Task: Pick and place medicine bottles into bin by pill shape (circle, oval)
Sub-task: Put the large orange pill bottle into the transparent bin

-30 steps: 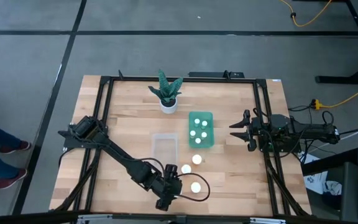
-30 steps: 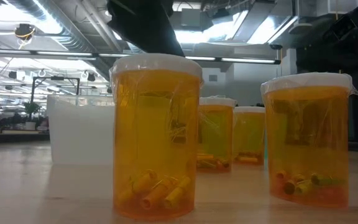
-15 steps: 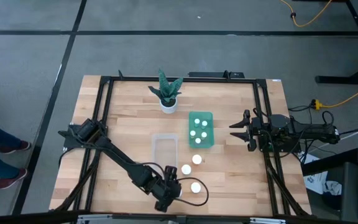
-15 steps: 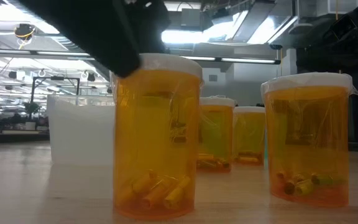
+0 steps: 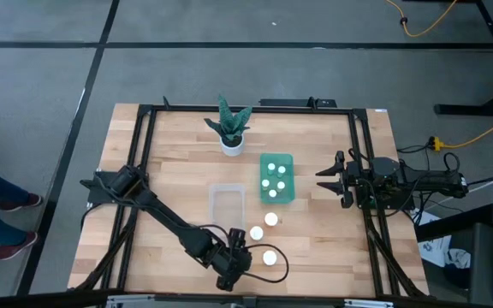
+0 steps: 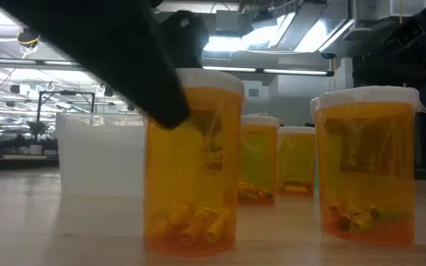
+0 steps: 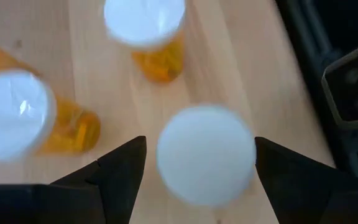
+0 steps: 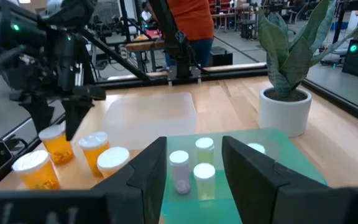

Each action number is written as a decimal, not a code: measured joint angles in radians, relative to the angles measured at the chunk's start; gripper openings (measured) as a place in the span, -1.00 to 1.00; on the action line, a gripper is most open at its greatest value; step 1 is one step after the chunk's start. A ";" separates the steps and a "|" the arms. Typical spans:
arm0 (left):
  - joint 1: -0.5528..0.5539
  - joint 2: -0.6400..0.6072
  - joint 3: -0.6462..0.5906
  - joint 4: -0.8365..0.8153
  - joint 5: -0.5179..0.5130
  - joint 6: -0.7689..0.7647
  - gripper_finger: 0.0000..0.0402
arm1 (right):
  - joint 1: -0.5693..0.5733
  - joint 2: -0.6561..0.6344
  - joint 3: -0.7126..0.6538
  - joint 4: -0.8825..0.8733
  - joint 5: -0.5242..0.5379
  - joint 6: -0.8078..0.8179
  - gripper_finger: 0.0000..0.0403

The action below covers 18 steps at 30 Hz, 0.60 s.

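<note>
Four orange medicine bottles with white caps stand upright on the table's near part. Three show in the high view [image 5: 270,257], [image 5: 256,233], [image 5: 270,220]. The fourth [image 6: 194,162] is under my left gripper [image 5: 232,267], which is open and points down, one finger on each side of its white cap [image 7: 206,152]. Several more small bottles stand in the green bin [image 5: 276,192]. My right gripper [image 5: 325,179] is open and empty, level, right of the green bin. My left gripper comes at the nearest bottle from above, its fingers astride the cap. In the low view one finger [image 6: 135,66] lies against the bottle's left side just below the cap [image 6: 191,111]. The bottle stands upright on the table. The other finger is hidden there.
A clear empty bin [image 5: 228,205] lies left of the green bin. A potted plant [image 5: 232,128] stands at the far side. The black frame rails [image 5: 362,171] run along the table's edges. Bare wood lies on the left half.
My left gripper has moved down over the nearest bottle, its finger dropping beside the cap. The bottle has slid a little toward the table's right edge and stays upright.
</note>
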 joint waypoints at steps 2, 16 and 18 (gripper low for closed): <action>0.000 0.010 0.003 0.031 -0.004 0.000 0.43 | 0.000 0.000 0.000 0.003 0.000 0.000 -0.22; 0.014 0.018 0.001 0.034 0.007 -0.004 0.41 | 0.000 0.000 0.000 -0.001 0.000 0.000 -0.22; 0.013 0.018 0.001 0.035 0.007 -0.010 0.37 | 0.000 0.000 0.000 -0.001 0.000 0.000 -0.22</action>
